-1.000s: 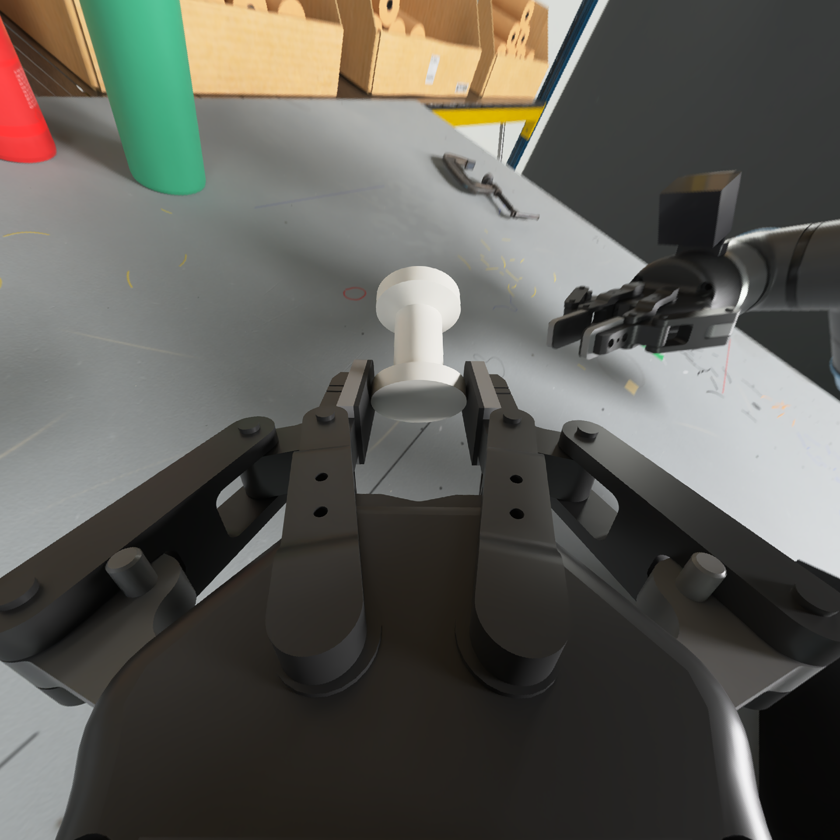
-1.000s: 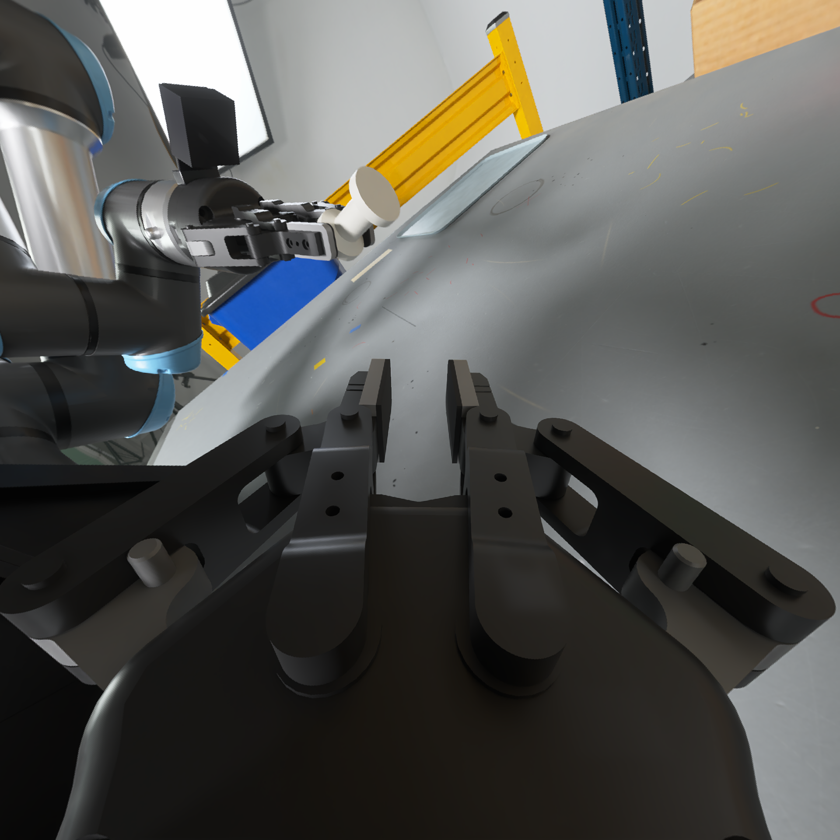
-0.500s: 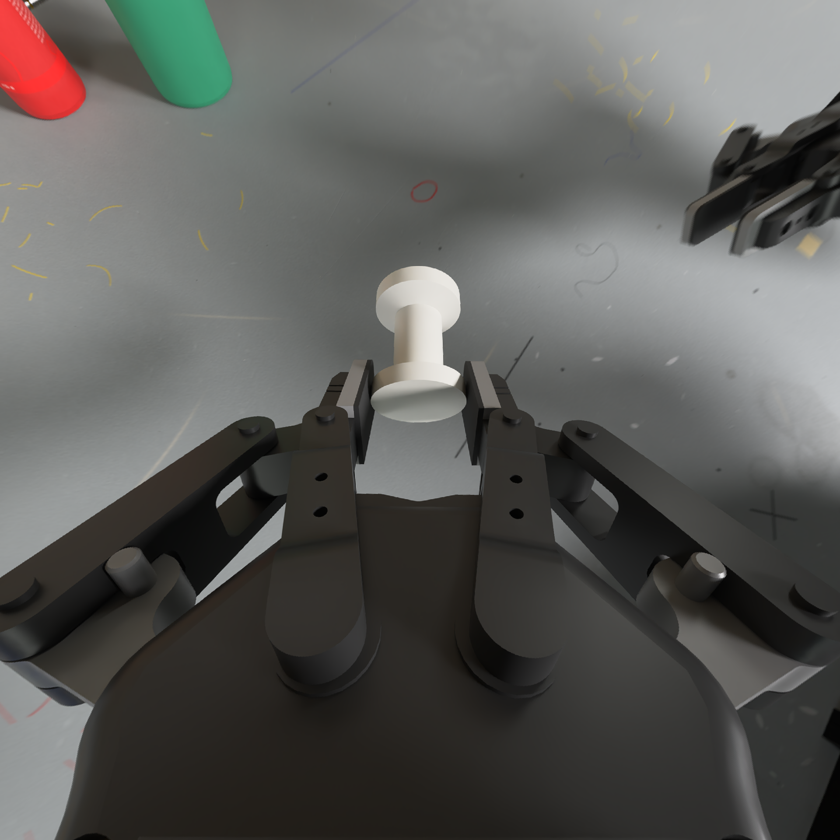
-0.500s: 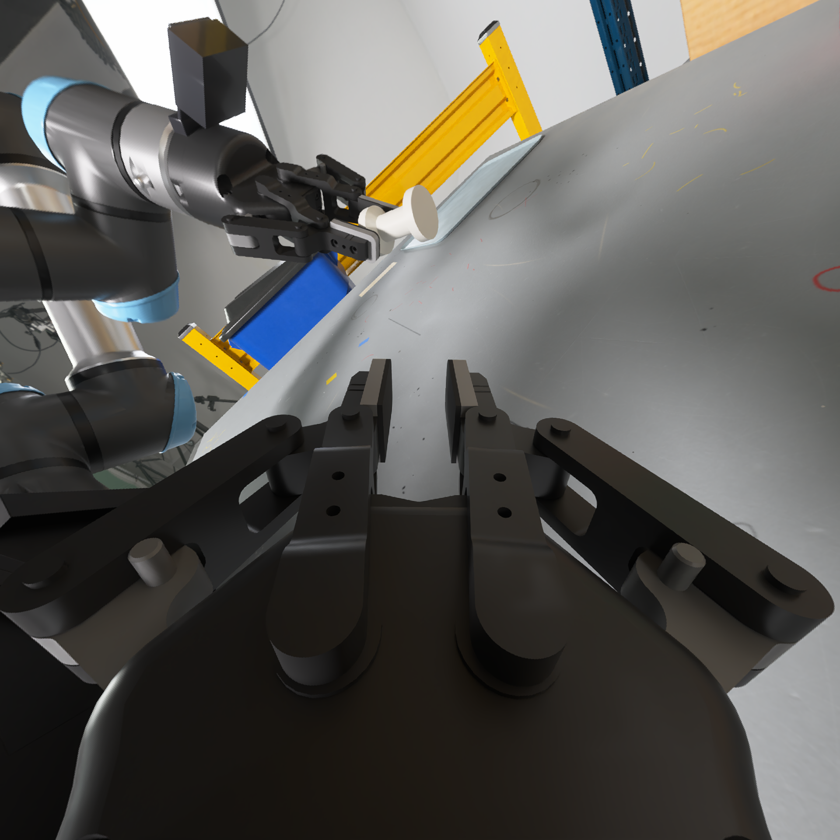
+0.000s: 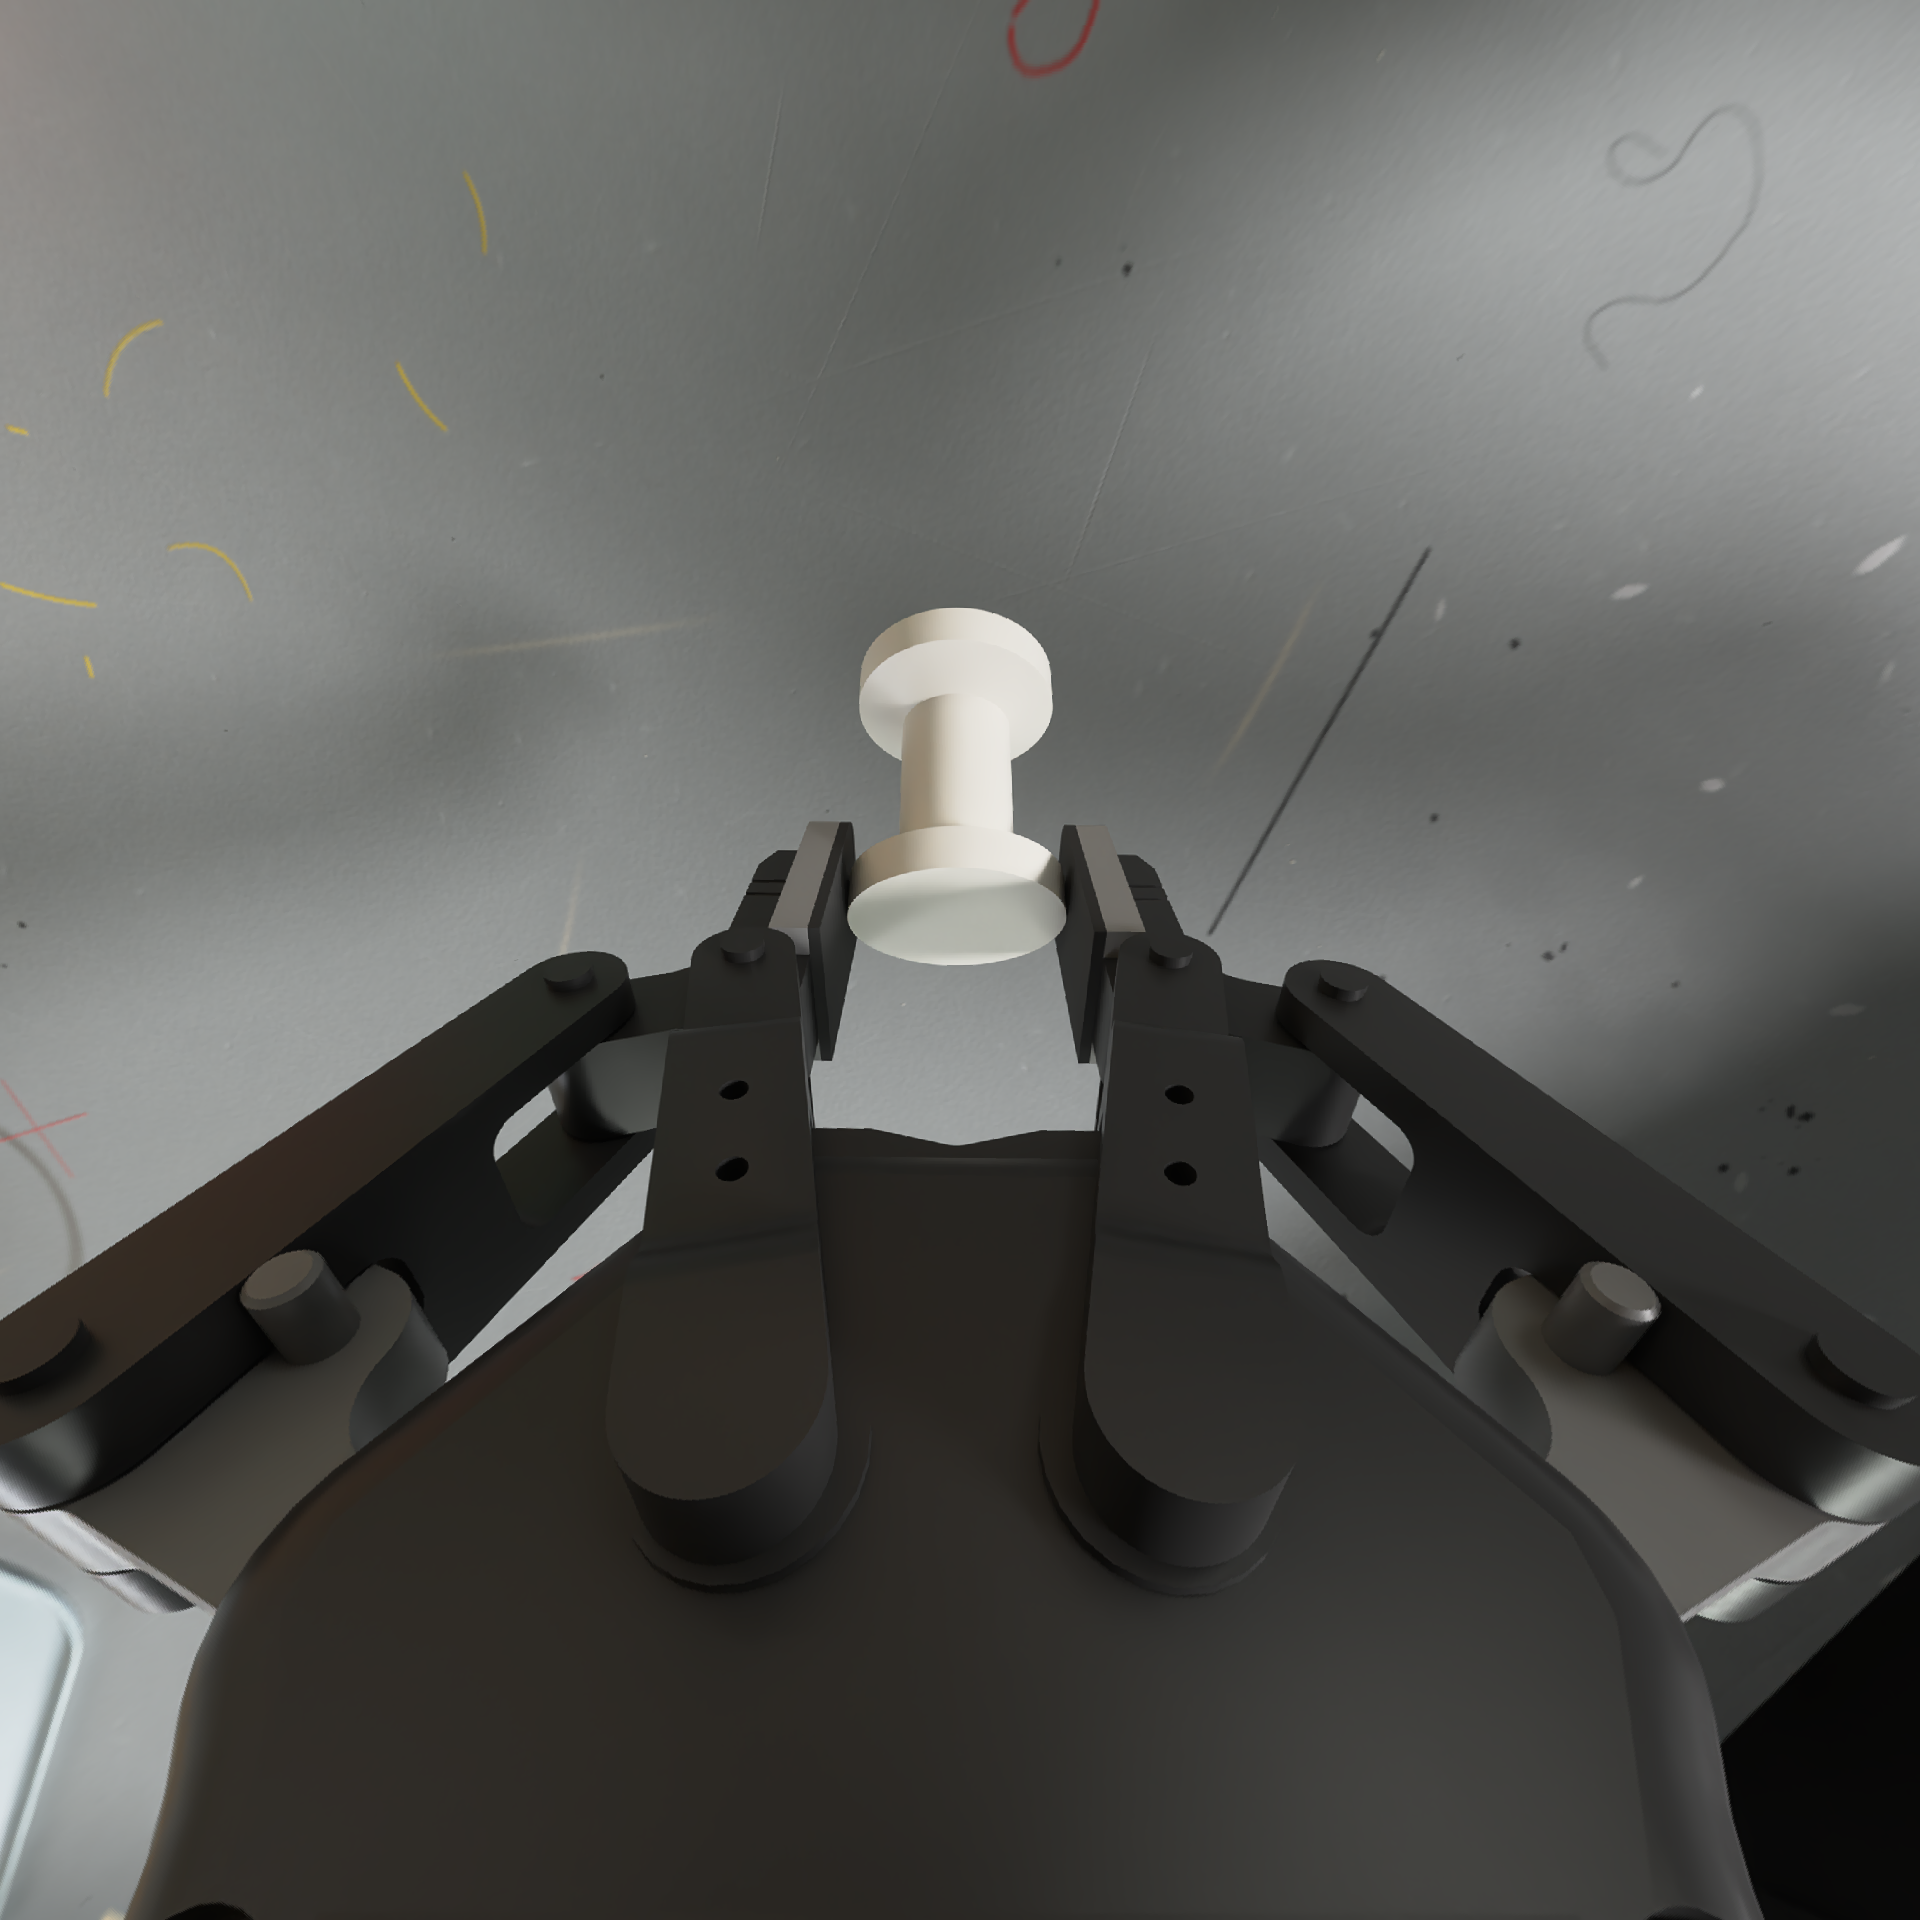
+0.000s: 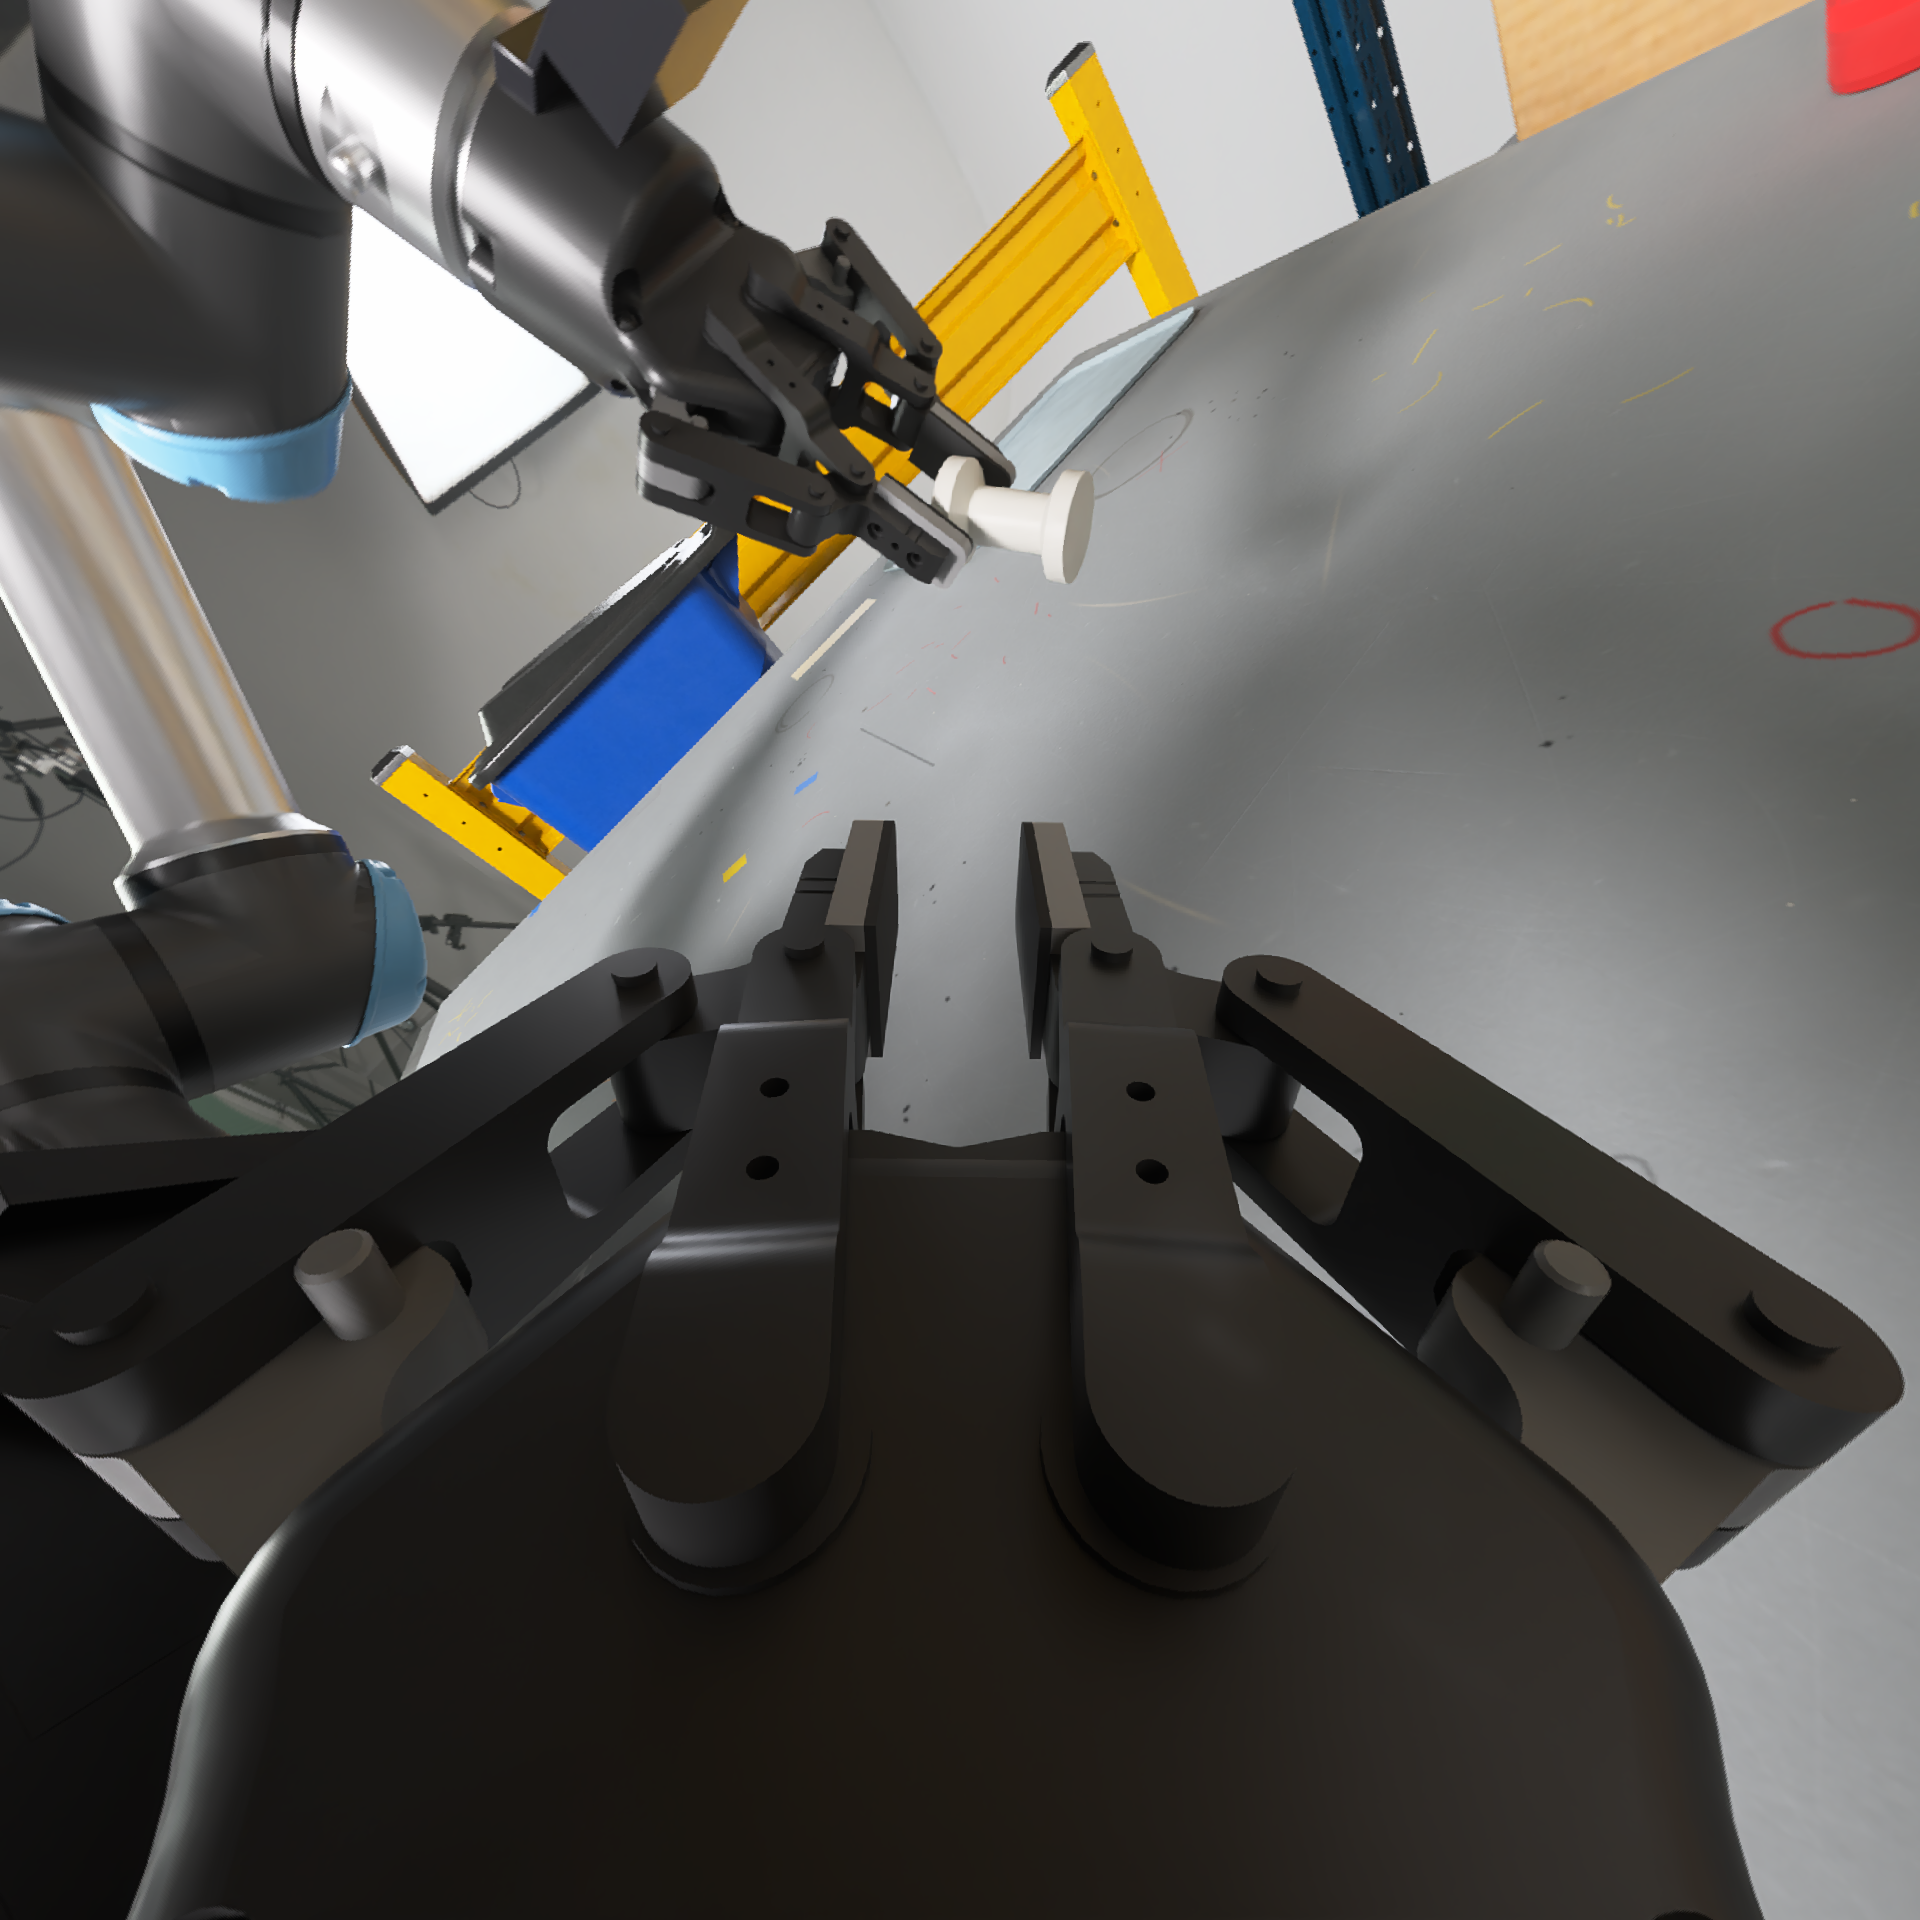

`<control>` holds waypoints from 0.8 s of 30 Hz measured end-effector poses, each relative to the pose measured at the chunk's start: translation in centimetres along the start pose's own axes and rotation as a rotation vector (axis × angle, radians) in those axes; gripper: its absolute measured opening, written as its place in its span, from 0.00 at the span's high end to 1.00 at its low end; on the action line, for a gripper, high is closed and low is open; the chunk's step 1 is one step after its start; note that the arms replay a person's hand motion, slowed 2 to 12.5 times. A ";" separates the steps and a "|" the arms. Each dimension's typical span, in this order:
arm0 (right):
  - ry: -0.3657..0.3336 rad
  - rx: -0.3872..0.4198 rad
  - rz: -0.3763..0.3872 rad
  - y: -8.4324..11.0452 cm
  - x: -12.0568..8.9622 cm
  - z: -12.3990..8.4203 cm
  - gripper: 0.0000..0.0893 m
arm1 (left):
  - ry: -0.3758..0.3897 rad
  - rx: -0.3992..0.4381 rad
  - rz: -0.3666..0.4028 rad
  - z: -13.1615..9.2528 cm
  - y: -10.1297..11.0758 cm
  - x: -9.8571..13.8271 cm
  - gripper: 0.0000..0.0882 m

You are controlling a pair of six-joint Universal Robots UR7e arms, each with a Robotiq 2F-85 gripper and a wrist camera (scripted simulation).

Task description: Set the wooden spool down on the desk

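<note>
The wooden spool (image 5: 954,769) is pale cream with two round flanges. My left gripper (image 5: 956,883) is shut on its near flange, and the spool sticks out forward over the grey desk (image 5: 623,364). In the right wrist view the left gripper (image 6: 951,520) holds the spool (image 6: 1023,514) tilted down, its free flange still well above the desk (image 6: 1455,831). My right gripper (image 6: 956,883) is empty, its pads a small gap apart, low over the desk and well away from the spool.
A red circle mark (image 6: 1844,629) is drawn on the desk to the right. A flat clear plate (image 6: 1101,400) lies near the far desk edge. A blue bin (image 6: 623,707) and a yellow rack (image 6: 1039,260) stand beyond the edge. A red object (image 6: 1870,52) stands far right.
My left gripper has tipped downward and come closer to the desk with the spool. The red and green cones and the right gripper have left the left wrist view. The right gripper has barely moved.
</note>
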State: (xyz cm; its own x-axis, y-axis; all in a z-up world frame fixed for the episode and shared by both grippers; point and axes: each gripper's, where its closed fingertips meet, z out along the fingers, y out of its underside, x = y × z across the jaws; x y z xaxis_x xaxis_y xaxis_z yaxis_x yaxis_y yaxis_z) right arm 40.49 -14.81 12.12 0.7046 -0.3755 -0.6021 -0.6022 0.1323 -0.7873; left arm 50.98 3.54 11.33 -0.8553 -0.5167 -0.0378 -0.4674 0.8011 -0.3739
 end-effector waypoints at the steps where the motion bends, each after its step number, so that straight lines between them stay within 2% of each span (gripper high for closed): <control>1: 0.004 0.000 0.000 0.0 0.0 -0.1 0.76 | -0.003 -0.026 0.007 0.2 -0.1 -0.3 0.60; 12: 0.044 0.012 0.003 0.2 -0.1 -1.2 0.77 | -0.002 -0.280 0.111 2.8 -0.6 -2.4 0.60; 24: 0.073 0.007 0.003 0.9 -0.4 -2.7 0.77 | 0.001 -0.472 0.185 5.4 -1.9 -3.8 0.60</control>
State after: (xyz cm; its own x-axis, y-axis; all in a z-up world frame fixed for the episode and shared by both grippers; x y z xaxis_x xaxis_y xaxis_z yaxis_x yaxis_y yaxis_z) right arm 38.67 -17.03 11.99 0.6733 -0.4409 -0.5935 -0.6017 0.1396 -0.7864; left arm 56.30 2.31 7.14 -0.9334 -0.3533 -0.0631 -0.3581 0.9284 0.0988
